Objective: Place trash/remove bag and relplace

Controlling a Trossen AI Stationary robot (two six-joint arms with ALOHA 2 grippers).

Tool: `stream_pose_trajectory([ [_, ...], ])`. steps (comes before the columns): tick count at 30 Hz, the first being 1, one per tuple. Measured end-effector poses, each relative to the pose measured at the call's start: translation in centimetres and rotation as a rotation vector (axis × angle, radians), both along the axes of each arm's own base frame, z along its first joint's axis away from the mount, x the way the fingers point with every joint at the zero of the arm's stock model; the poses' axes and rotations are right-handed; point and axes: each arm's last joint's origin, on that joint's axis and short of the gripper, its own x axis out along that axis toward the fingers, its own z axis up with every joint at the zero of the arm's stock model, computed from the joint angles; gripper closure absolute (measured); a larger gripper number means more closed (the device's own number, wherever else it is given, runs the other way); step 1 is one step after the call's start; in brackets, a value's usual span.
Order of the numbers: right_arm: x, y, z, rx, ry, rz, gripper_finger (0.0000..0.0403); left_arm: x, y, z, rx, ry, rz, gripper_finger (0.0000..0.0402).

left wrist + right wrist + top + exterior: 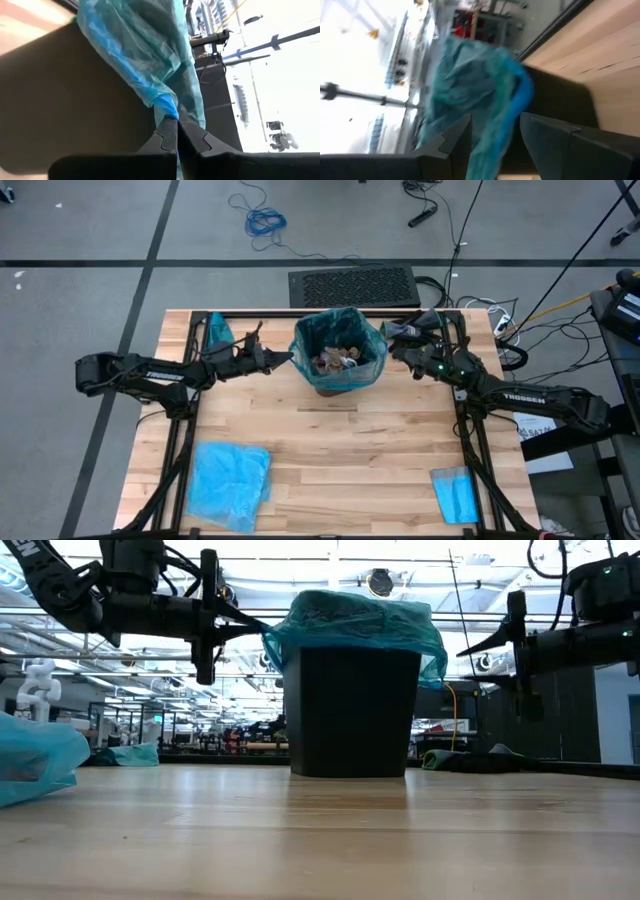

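The table (340,445) carries a black bin (350,710) lined with the teal bag (355,620), thin, crinkly, best taken at its rim. The left gripper (177,122) is clamped on that rim; the right gripper (495,130) gapes, just short of the opposite edge. Only overhead shows the trash (338,360) inside.

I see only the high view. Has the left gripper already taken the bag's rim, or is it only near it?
Observer: The left gripper is shut on the bag; the left wrist view shows a fold of liner pinched between its fingertips.
Operator: And the right one?
Observer: The right gripper is open, with its fingertips just short of the liner's edge, not yet pinched.
Operator: Does the bin stand flat?
Observer: Yes, in the low view the bin stands upright on the table.
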Motion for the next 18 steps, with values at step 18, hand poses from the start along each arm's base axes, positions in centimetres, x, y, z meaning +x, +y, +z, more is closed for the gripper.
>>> stream_pose_trajectory([
  [18, 0.8, -1.2, 0.4, 0.041, -0.033, -0.086, 0.0243, 0.0, 0.0, -0.3, -0.011, 0.032, -0.022, 0.0401],
])
